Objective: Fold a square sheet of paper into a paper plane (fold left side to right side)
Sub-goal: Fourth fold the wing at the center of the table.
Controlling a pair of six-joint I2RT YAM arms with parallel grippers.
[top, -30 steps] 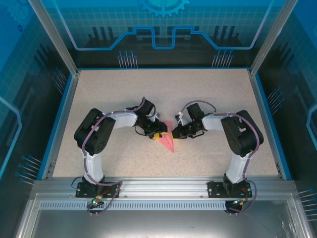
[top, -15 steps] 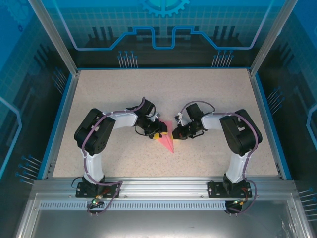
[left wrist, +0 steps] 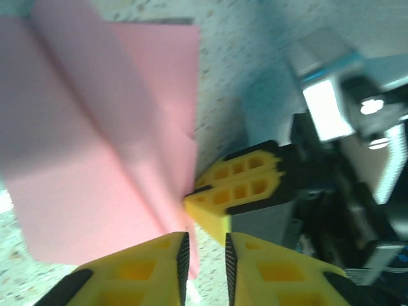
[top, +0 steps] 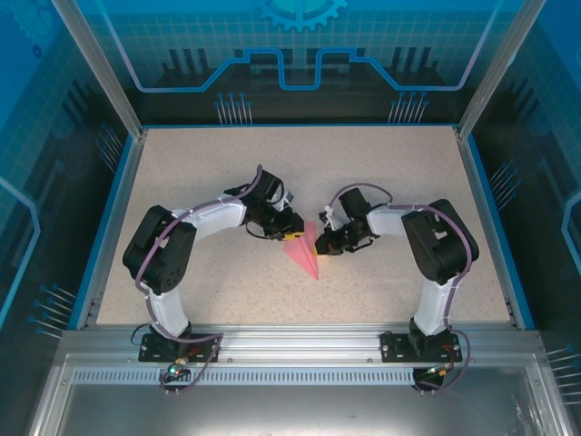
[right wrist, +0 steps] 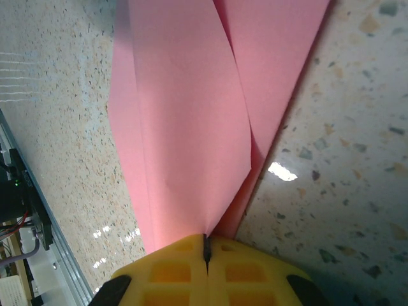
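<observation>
Paper plane (top: 310, 252) flat at mid-table (top: 381, 173), long axis far-to-near, sharp tip toward near edge, slightly right. Both arms bent inward, wrists low, meeting at plane's wide far end. Right gripper (top: 321, 245) clamped on paper's right edge, fingers fully together. Left gripper (top: 292, 234) at left edge, jaws nearly closed, thin gap; actual pinch hard to judge. Wide end partly hidden under fingers.

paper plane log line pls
paper plane: folded, on table | right gripper: shut on it | left gripper: slightly open at its edge

On the table (top: 381, 173), the paper plane (top: 309, 258) lies between left end effector (top: 294, 235) and right end effector (top: 320, 245).
</observation>
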